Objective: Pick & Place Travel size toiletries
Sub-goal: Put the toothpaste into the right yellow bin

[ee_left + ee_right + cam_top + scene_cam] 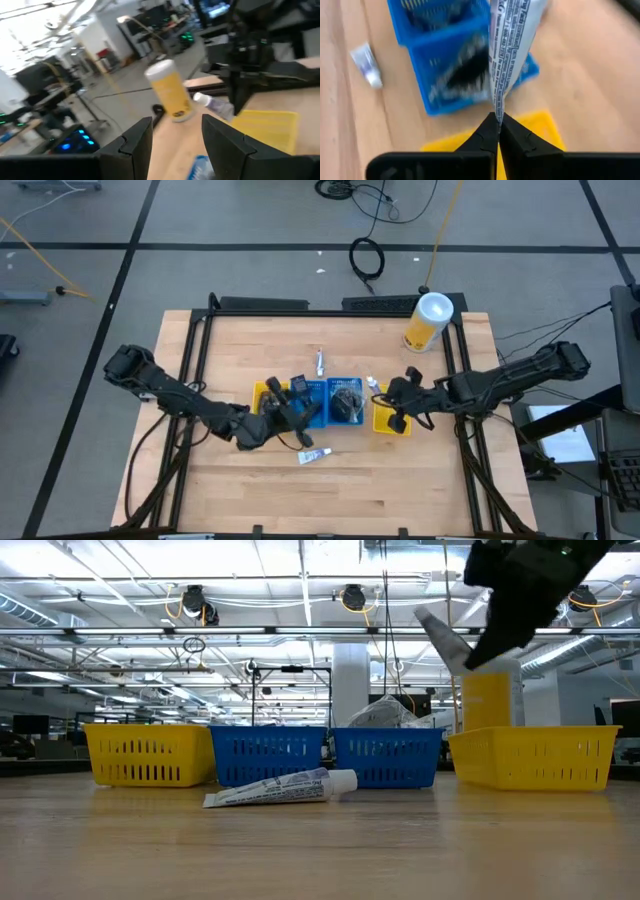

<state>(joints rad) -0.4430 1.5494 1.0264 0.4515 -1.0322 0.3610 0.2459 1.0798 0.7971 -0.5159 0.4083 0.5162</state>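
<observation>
bins in a row: yellow (150,755), blue (268,755), blue (388,757), yellow (535,757). white tube (282,788), grey print. canister (429,322) yellow, white lid. bench (330,480) pale wood.

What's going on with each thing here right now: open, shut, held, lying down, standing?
Right tool: shut on a white tube, above the yellow bin on the right.
White tube: held by its flat end.
Left tool: open, empty, raised.
Tube on the table: lying on its side, untouched.
Yellow canister: standing, white lid on.
Yellow bin on the right: upright.
Blue bins: upright, side by side.
</observation>
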